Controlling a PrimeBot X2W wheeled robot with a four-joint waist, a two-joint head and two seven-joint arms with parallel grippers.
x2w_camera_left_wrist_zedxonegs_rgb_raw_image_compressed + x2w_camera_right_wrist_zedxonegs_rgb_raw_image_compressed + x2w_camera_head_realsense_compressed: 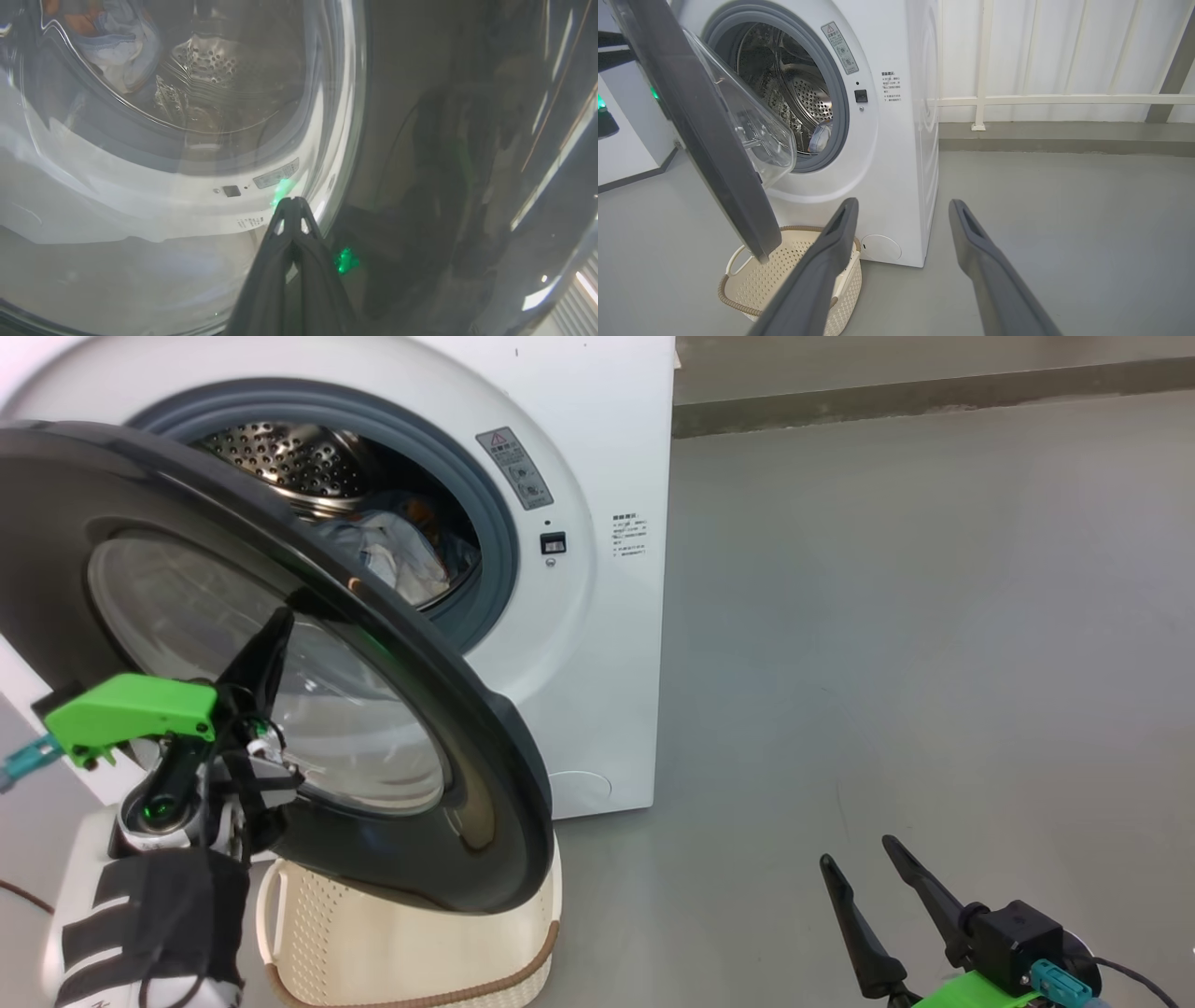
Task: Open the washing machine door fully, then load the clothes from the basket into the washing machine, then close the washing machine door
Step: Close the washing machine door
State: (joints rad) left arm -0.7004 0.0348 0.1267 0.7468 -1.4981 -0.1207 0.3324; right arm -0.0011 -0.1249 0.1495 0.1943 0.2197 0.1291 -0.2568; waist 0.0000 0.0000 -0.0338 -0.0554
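The white washing machine (597, 616) stands with its door (448, 728) swung partway out, the black ring and domed glass angled over the basket (373, 933). My left gripper (277, 627) is shut, its fingertips (292, 201) resting against the outer face of the door glass (140, 186). Clothes (397, 551), light blue and pale, lie inside the steel drum and also show in the right wrist view (819, 137). The cream basket (784, 275) sits on the floor before the machine; what shows of its inside looks empty. My right gripper (864, 863) hangs open over bare floor, holding nothing (903, 205).
Grey floor (934, 663) stretches wide to the right of the machine. A white railing (1064, 99) and a low kerb run along the back. A white panel (626, 154) stands left of the door.
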